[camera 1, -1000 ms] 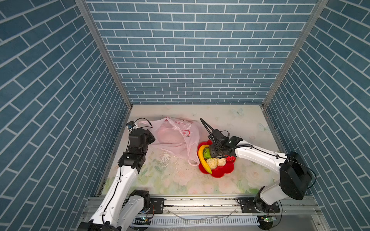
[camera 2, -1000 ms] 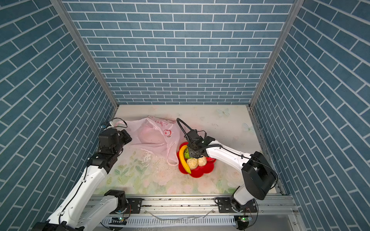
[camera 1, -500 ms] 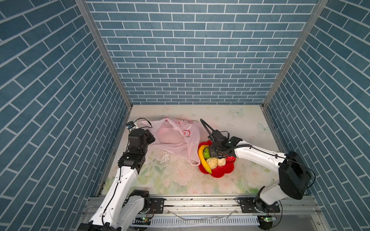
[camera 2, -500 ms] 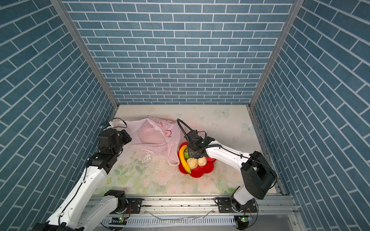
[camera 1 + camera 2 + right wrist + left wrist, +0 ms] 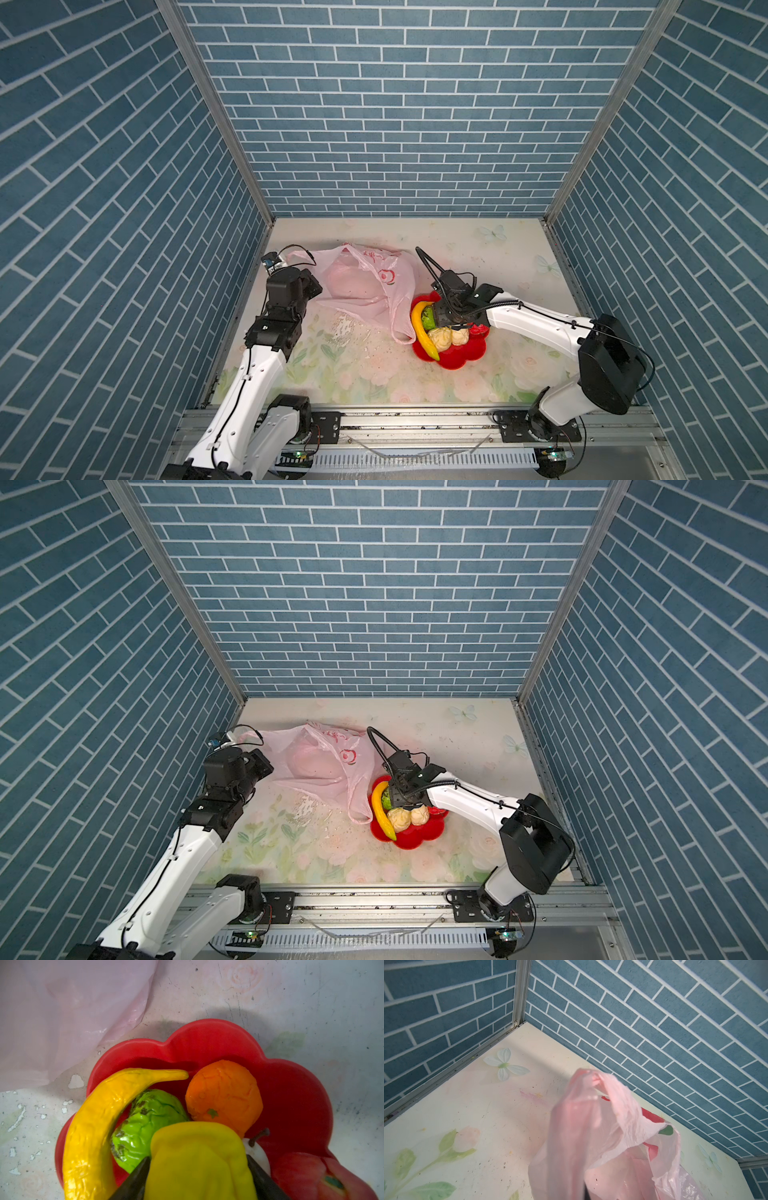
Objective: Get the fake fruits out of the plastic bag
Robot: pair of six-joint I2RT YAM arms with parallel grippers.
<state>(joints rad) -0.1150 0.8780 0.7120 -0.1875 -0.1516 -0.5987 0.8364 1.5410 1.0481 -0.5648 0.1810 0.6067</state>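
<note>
Fruits, toy: those visible lie in red bowl [image 5: 457, 361], just beside plastic bag [image 5: 357, 286], whose loop handle reaches the rim. Both top views show banana [image 5: 422, 328], green fruit [image 5: 428, 322] and two cream bumpy fruits [image 5: 441, 337]. Right gripper [image 5: 446, 320] hides the others there, except part of a red one.

Right wrist view shows orange fruit [image 5: 224, 1095], red fruit [image 5: 307, 1176] and yellow fruit [image 5: 197, 1140], wrinkled and uppermost. Fingers [image 5: 137, 1178] set wide, one against each side of yellow fruit. Squeezing or merely flanking is unclear at this close range.

Bag: pale pink, crumpled, mouth agape, red print. Left wrist view shows its film lifted above floral table [image 5: 467, 1105]. Left gripper [image 5: 311, 286] closed on bag's edge.

Right arm stretched low, wrist tipped down over bowl. Left arm extended forward along table's left edge, wrist raised.
</note>
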